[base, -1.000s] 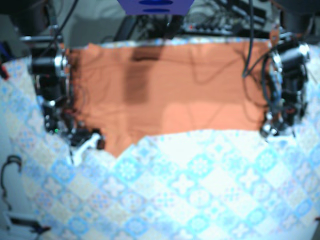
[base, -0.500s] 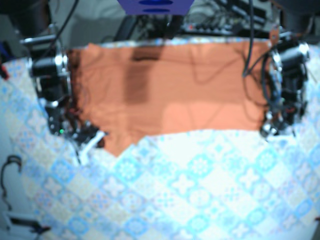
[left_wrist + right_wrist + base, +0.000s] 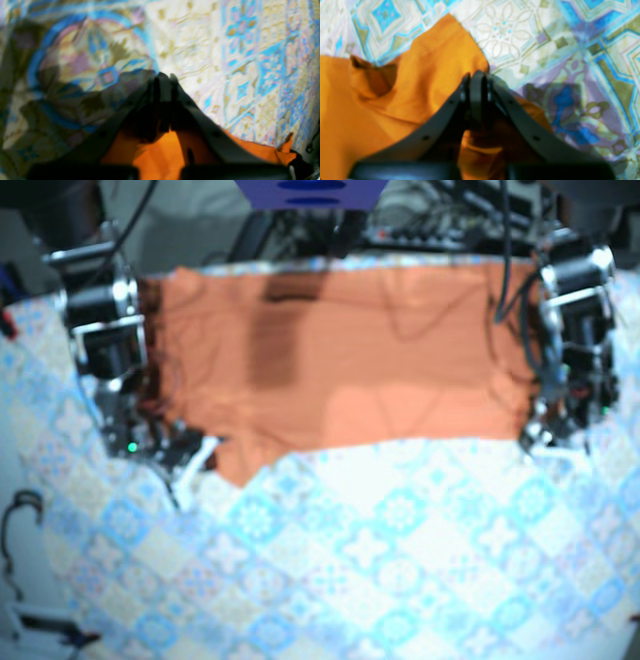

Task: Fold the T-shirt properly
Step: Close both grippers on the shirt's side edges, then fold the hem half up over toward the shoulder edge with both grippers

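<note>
Right claw (image 3: 476,75), at the left of the base view: tips are pressed together, with orange fabric bunched between the fingers behind them. It is judged to be clamped on the near left corner of the shirt (image 3: 340,370). At that corner a pointed flap juts out past the rest of the near edge, and the wrist view shows a raised fold beside the claw. The shirt lies folded flat across the far half of the table on the patterned cloth (image 3: 400,560). Its far edge runs along the table's far side and its near edge is roughly straight from the flap to the right end. A dark vertical band crosses the left part of the shirt; cause undetermined, possibly shadow. Left claw (image 3: 163,76), at the right of the base view: tips are likewise closed, with orange fabric showing between the fingers below them, and it sits at the near right corner. It is judged to be holding the shirt there, though the view is blurred. Step in hand, by judgement: both near corners are secured, ready for the next fold, and the shirt is already folded in half lengthwise. The next move calls for lifting both corners together, level and at one pace, keeping the edge taut between the claws. Risk noted: the uneven left flap may leave the folded edge crooked.
</note>
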`<state>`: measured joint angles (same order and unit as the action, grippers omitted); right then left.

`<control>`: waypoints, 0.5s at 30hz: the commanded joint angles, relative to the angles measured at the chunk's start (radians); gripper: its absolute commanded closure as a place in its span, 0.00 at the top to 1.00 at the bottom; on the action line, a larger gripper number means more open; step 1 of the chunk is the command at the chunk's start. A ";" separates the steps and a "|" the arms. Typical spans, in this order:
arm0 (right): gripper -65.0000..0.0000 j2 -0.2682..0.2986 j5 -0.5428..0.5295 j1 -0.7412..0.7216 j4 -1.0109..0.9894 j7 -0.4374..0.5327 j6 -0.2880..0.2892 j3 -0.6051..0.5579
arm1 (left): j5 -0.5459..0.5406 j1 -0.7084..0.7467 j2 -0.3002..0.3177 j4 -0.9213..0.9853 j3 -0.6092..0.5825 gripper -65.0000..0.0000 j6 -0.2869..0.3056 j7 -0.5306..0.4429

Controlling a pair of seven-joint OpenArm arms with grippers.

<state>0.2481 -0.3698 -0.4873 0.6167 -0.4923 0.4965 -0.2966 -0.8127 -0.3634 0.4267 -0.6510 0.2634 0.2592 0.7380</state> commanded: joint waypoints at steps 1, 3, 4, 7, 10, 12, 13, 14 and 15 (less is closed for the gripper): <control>0.00 0.012 -0.005 -0.026 0.029 0.010 0.006 0.001 | -0.012 -0.023 0.024 -0.020 0.003 0.00 0.012 -0.004; 0.00 0.013 -0.005 -0.026 0.045 0.007 0.004 0.003 | -0.014 -0.023 0.025 -0.023 0.003 0.00 0.018 -0.001; 0.00 0.024 -0.007 -0.026 0.052 0.001 0.004 0.003 | -0.014 -0.023 0.025 -0.023 0.003 0.00 0.032 0.001; 0.00 0.035 -0.013 -0.021 0.091 -0.010 0.004 0.003 | -0.014 -0.023 0.025 -0.023 0.003 0.00 0.056 0.021; 0.00 0.055 -0.013 0.011 0.147 -0.012 0.004 0.026 | -0.014 -0.023 0.025 -0.023 0.003 0.00 0.076 0.050; 0.00 0.066 -0.015 0.034 0.194 -0.032 0.004 0.056 | -0.014 -0.023 0.025 -0.023 0.003 0.00 0.090 0.050; 0.00 0.066 -0.013 0.046 0.220 -0.059 0.004 0.075 | -0.014 -0.023 0.025 -0.023 0.003 0.00 0.090 0.051; 0.00 0.066 -0.013 0.060 0.251 -0.084 0.004 0.093 | -0.012 -0.023 0.025 -0.023 0.003 0.00 0.091 0.051; 0.00 0.066 -0.010 0.077 0.283 -0.099 0.004 0.109 | -0.012 -0.023 0.027 -0.023 0.003 0.00 0.098 0.053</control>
<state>0.3050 -0.3653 -0.3801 0.8814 -0.6186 0.4931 -0.1921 -0.8108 -0.3626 0.4335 -0.6582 0.2638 0.3405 0.7994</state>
